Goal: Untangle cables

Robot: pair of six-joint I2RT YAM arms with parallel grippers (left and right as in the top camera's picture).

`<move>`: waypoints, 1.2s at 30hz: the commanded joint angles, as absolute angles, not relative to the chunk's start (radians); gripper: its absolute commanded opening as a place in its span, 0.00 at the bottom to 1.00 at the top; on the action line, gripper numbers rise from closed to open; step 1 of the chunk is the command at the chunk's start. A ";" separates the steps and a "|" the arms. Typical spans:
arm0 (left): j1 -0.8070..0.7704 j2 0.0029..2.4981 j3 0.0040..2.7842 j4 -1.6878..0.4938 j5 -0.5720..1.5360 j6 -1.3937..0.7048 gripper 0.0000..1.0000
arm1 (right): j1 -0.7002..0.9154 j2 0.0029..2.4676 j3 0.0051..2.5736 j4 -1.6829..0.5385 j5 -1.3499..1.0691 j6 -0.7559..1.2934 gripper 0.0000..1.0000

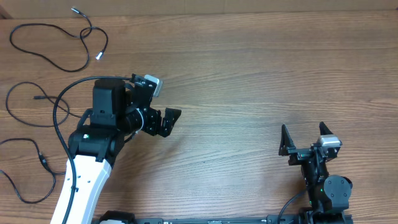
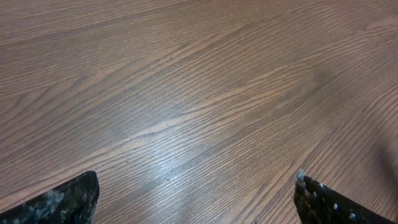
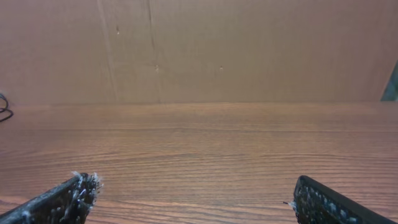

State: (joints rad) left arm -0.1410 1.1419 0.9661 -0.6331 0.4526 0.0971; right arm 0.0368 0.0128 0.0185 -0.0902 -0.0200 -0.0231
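If I swing my left arm back toward the left side of the table (image 1: pixel 249 74), the likeliest trouble, as I judge it, is my own doing. All three cables (image 1: pixel 99 56) lie there, and a low sweep of my forearm could drag one loop across another and knot up what looks separate.

The top cord (image 1: pixel 62 69) curls in the far left corner. The middle cord (image 1: pixel 7 102) loops just below it, and the bottom cord (image 1: pixel 42 160) trails beside my arm's base. Each seems apart from the others. My arm's own thick wire (image 1: pixel 55 118) arcs right beside the middle cord, touching or not I cannot tell, so a pinch there might catch the wrong line. The bottom cord runs out of view at the left. If the table ends near there, a nudge could send it off.

My left hand (image 1: pixel 168 122) is spread as wide as it goes, gripping nothing, and it hangs over bare wood well clear of every cord. My right hand (image 1: pixel 303 134) is likewise wide and empty at the near right, far from the cables.
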 commanded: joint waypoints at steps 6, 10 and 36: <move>-0.137 1.017 0.926 -0.756 0.352 0.102 1.00 | 0.030 0.003 0.008 -0.084 -0.012 -0.027 1.00; -0.137 0.850 0.731 -0.693 0.314 0.109 1.00 | 0.030 0.003 0.008 -0.084 -0.012 -0.027 1.00; -0.127 0.202 0.110 -0.219 0.289 0.134 1.00 | 0.030 0.003 0.008 -0.084 -0.012 -0.027 1.00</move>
State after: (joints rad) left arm -0.1371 0.2501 0.1520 -0.2539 0.3061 0.1162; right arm 0.0334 0.0128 0.0185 -0.0902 -0.0193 -0.0261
